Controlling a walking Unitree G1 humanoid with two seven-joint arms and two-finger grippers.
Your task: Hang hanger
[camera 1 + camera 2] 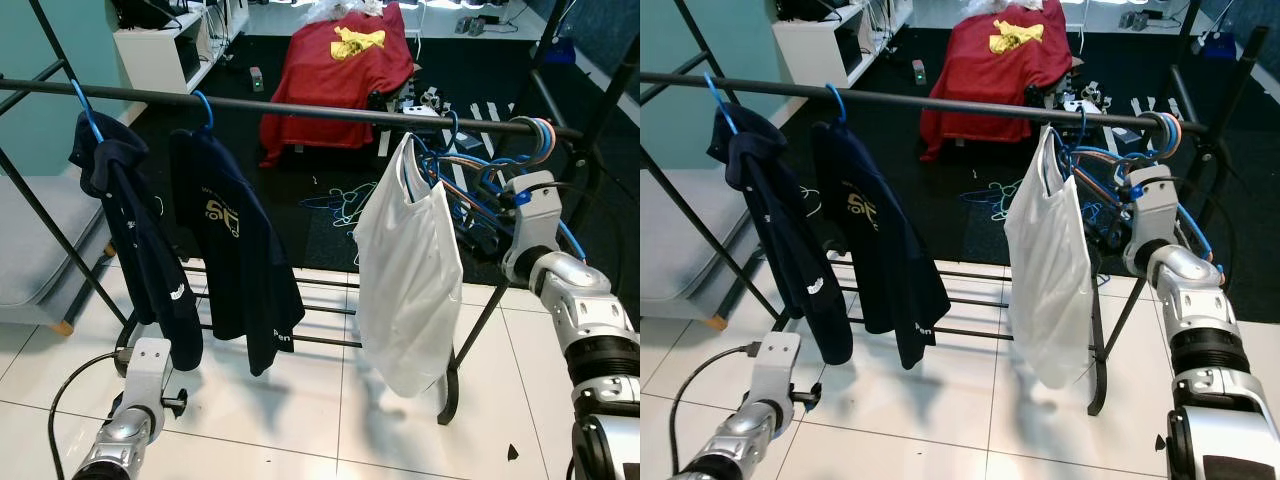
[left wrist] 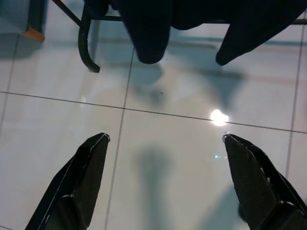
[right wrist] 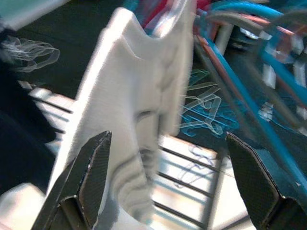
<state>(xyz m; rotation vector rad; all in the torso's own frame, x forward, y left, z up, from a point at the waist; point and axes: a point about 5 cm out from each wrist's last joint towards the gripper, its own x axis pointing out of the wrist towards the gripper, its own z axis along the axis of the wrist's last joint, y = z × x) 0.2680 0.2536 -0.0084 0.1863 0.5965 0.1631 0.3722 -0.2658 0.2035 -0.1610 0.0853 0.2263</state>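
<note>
Rightward, the right pincer (image 3: 165, 184) gapes wide, empty, near the white shirt (image 1: 408, 270) hung on the rail (image 1: 300, 108); left pincer (image 2: 165, 182) open above floor tiles (image 2: 163, 139).

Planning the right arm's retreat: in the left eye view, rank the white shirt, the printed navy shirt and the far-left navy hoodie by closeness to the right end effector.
1. White sleeveless shirt, just left of the right end effector.
2. Navy printed shirt, mid-rail.
3. Navy hoodie, rail's left end.

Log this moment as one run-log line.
white shirt: hanging on rail | right end effector: open beside shirt | left end effector: open, low over floor
</note>
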